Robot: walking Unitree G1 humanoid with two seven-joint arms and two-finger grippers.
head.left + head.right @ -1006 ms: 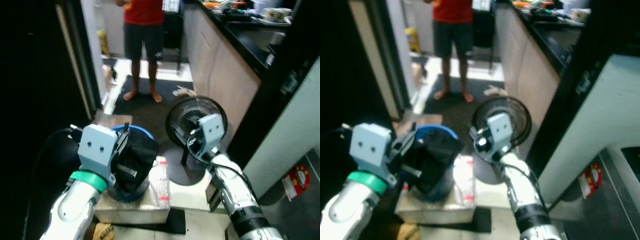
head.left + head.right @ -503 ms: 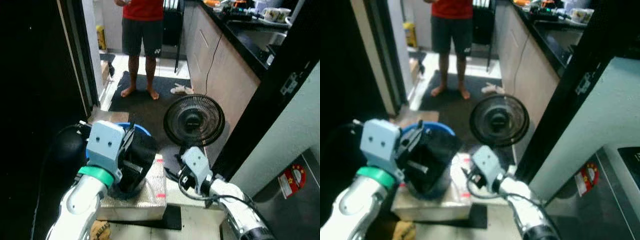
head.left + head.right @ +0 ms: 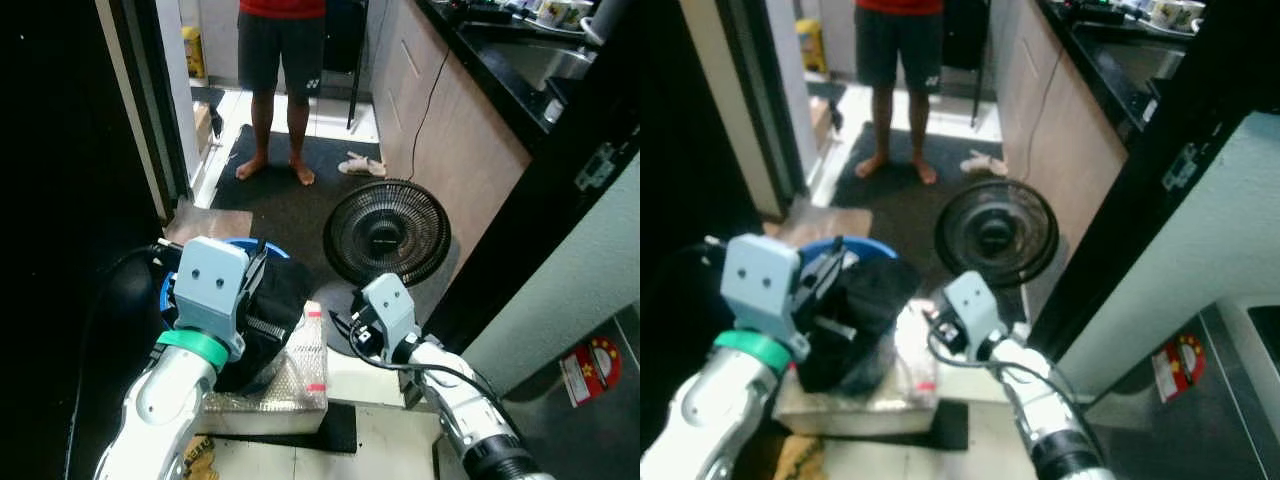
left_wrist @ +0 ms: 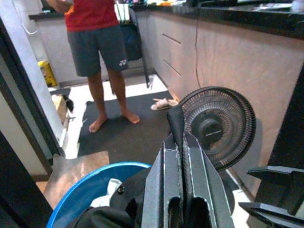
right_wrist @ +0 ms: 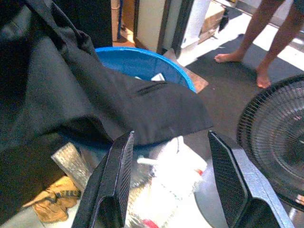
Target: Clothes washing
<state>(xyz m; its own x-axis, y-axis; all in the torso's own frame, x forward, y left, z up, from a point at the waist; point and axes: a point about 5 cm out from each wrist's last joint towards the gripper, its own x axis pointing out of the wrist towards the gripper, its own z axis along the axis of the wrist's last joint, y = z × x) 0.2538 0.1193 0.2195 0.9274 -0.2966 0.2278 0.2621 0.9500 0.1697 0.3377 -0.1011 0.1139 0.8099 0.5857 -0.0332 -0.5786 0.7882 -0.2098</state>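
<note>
Left gripper (image 4: 176, 142) jaws pressed together, pinching the black garment (image 3: 272, 318), which is lifted partly out of the blue basin (image 5: 142, 64) and drapes over its near rim. The basin sits on a foil-wrapped box (image 3: 290, 385) on the floor. Right gripper (image 5: 173, 185) jaws spread wide, hovering just beside the garment's edge above the box, touching nothing. A floor fan (image 3: 387, 232) stands just behind the box, next to the kitchen counter (image 3: 500, 60). A person (image 3: 283, 60) in a red top and dark shorts stands barefoot on a dark mat (image 3: 300, 195) further back.
</note>
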